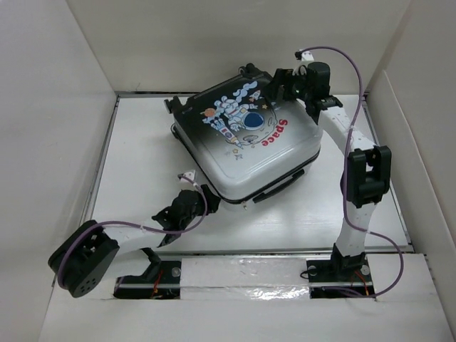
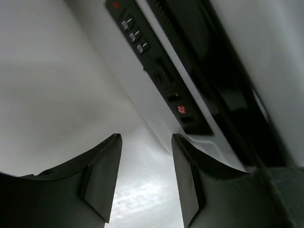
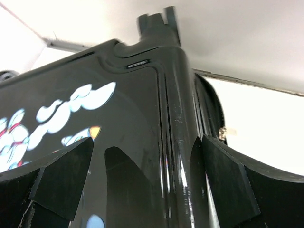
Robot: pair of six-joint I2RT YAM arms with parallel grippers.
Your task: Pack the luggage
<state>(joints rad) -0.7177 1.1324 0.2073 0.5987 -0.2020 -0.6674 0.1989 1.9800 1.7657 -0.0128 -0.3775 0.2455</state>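
On the table (image 1: 142,128), closed luggage (image 1: 249,149), right pincer (image 3: 147,142) spread astride its corner, left pincer (image 2: 146,138) spread, empty

From overhead I can't see into the luggage (image 1: 249,142); its shell lies shut. The right gripper (image 1: 283,84) merges with the dark far corner, so I can't pick out its fingertips. On the left wrist camera the lock panel (image 2: 156,76) is in fair focus and its dials are visible. The right wrist camera crops the cartoon print (image 3: 47,123) at the left edge.
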